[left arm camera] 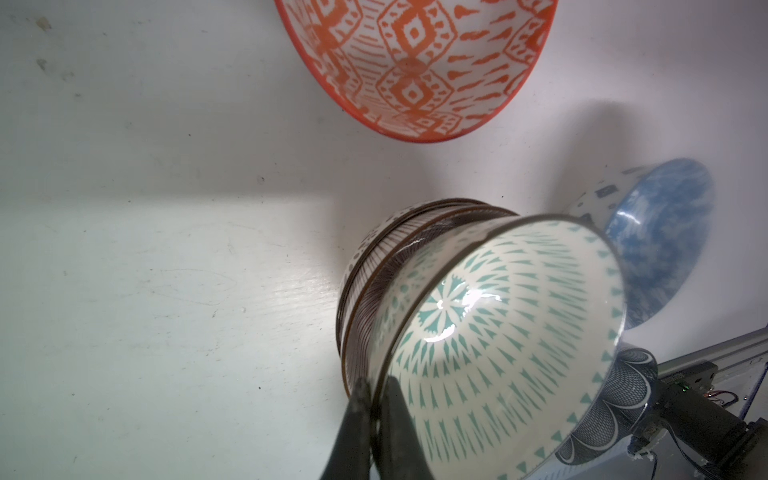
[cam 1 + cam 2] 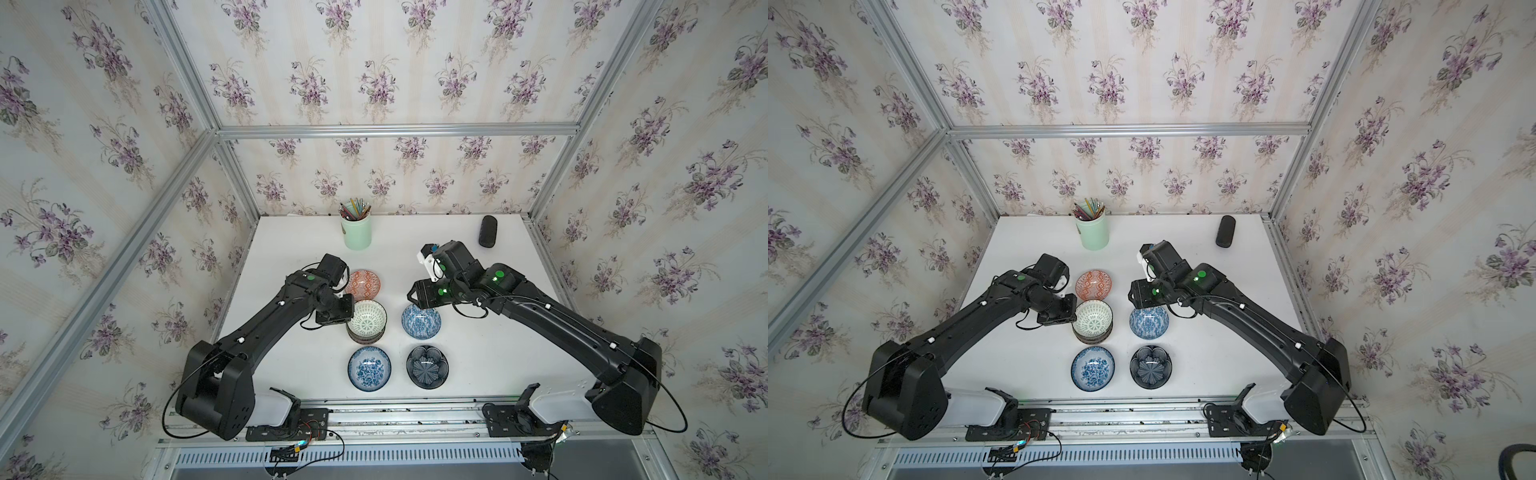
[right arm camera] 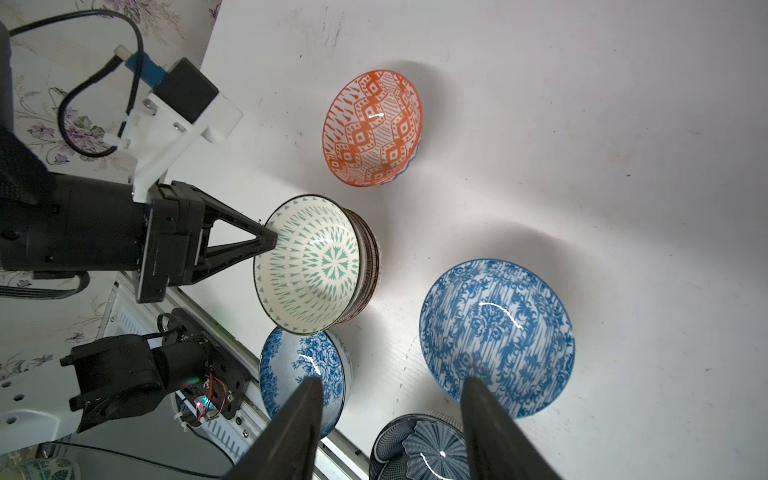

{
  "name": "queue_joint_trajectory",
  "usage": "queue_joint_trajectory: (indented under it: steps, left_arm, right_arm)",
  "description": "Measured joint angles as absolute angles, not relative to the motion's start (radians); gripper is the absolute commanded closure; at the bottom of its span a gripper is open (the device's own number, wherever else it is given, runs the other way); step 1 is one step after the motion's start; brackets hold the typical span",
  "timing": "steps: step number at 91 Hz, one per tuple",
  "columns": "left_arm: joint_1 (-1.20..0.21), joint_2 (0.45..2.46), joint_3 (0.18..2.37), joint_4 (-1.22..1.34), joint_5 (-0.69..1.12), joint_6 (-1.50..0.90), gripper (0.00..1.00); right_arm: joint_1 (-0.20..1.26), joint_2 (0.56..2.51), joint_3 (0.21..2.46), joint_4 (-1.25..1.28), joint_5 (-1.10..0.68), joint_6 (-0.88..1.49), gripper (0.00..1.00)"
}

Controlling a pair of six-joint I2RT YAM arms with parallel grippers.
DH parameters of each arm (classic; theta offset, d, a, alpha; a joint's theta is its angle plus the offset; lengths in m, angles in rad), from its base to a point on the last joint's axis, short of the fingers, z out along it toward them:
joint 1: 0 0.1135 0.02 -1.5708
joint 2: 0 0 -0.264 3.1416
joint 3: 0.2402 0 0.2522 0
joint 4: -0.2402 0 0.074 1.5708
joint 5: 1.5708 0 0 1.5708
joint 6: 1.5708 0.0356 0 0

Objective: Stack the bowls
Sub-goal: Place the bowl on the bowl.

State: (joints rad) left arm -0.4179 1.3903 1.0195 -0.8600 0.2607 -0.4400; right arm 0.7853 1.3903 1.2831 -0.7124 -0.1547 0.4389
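- Stack (image 2: pixel 365 338) stands in the middle of the table (image 2: pixel 478 365), with the green bowl (image 2: pixel 367 318) on top, nested in two dark-lined bowls (image 1: pixel 365 266). I cannot tell whether it is fully seated.
- Left gripper (image 1: pixel 376 386) pinches the green bowl's rim, one finger inside and one outside, jaws almost closed.
- Step in hand, as I judge it, is the release. Lower until the bowl rests level, part the jaws only a little, then lift straight up so the inner finger does not drag the rim and tip the stack.
- Orange bowl (image 2: pixel 363 284) sits just behind the stack, so withdraw upward, not backward.
- Right gripper (image 3: pixel 390 382) hovers empty, jaws half open, above the blue bowl (image 3: pixel 496 336) beside the stack. It is best held there until the left arm is clear.
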Motion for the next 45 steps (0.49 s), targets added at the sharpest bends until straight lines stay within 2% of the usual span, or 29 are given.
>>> queue_joint_trajectory:
  steps: [45]
  left_arm:
    - [-0.418, 1.390, 0.993, -0.835, 0.260, -0.447, 1.00]
  right_arm:
    - [0.785, 1.390, 1.252, -0.708, -0.166, 0.439, 0.42]
